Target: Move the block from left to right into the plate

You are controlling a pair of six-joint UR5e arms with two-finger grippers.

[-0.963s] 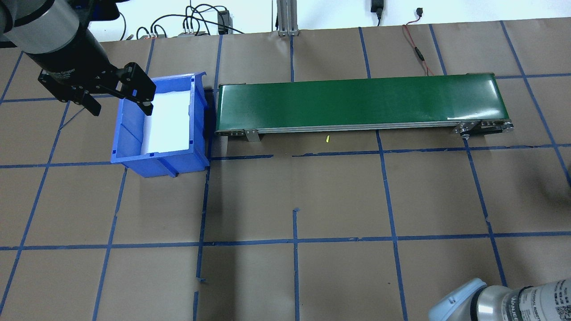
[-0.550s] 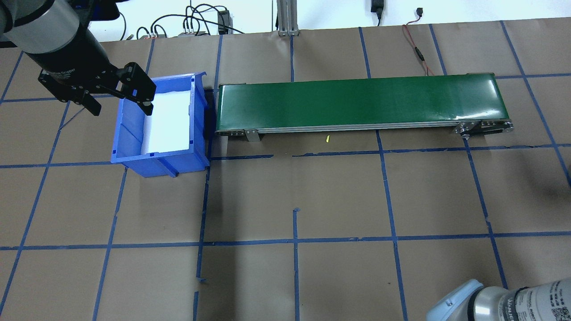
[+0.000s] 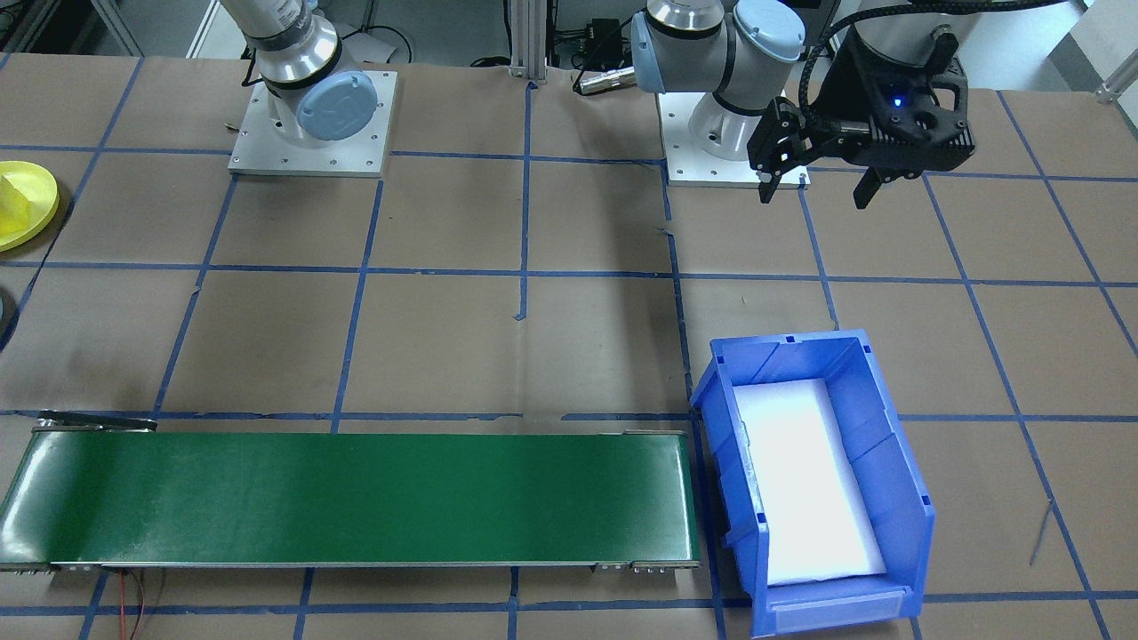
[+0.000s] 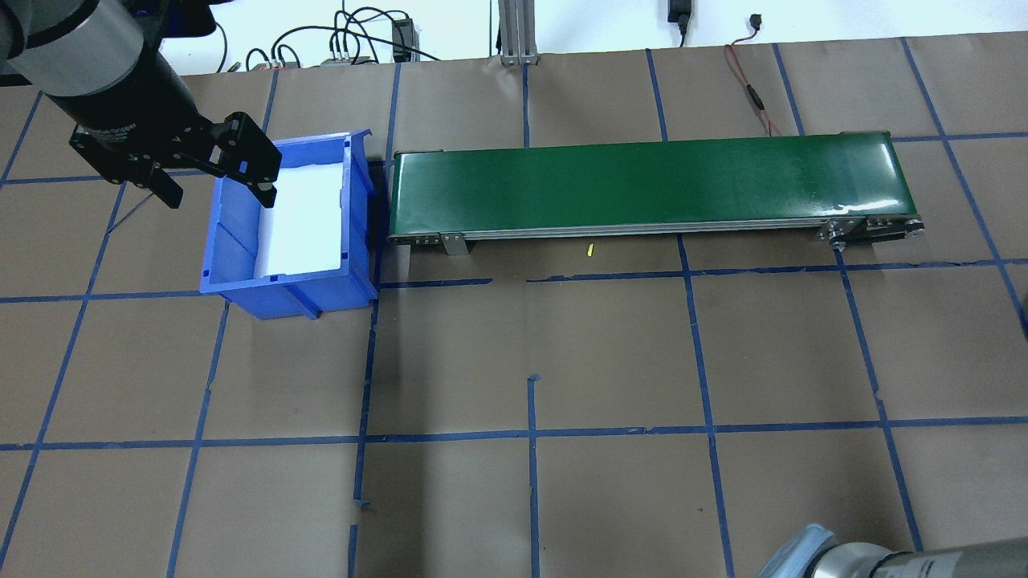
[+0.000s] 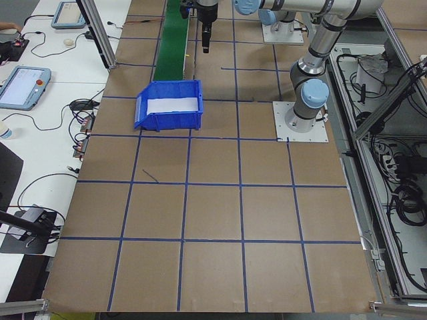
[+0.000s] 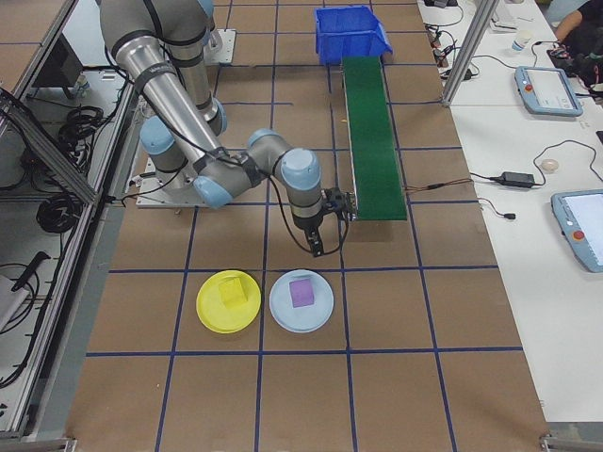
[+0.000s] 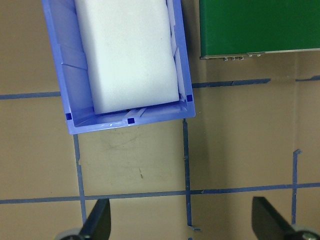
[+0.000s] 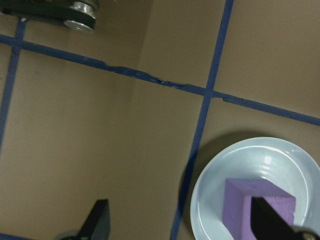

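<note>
The yellow plate (image 6: 212, 315) lies on the table past the conveyor's right end, with a yellow block (image 6: 233, 293) in it; its edge also shows in the front-facing view (image 3: 40, 213). Beside it a purple block (image 8: 260, 200) sits in a pale blue plate (image 8: 225, 170). My right gripper (image 8: 182, 225) hangs open and empty above the paper just left of that plate, and appears small in the right side view (image 6: 316, 247). My left gripper (image 4: 218, 199) is open and empty, high over the paper just in front of the blue bin (image 4: 233, 265).
The blue bin (image 3: 889, 462) holds only a white foam pad (image 7: 127, 55). A long green conveyor belt (image 4: 642, 185) runs from the bin toward the right. Brown paper with blue tape lines covers the table. Cables lie along the far edge.
In the overhead view the right arm's elbow has slid down and slightly left, nearly out of frame. The left arm and gripper have stayed still.
</note>
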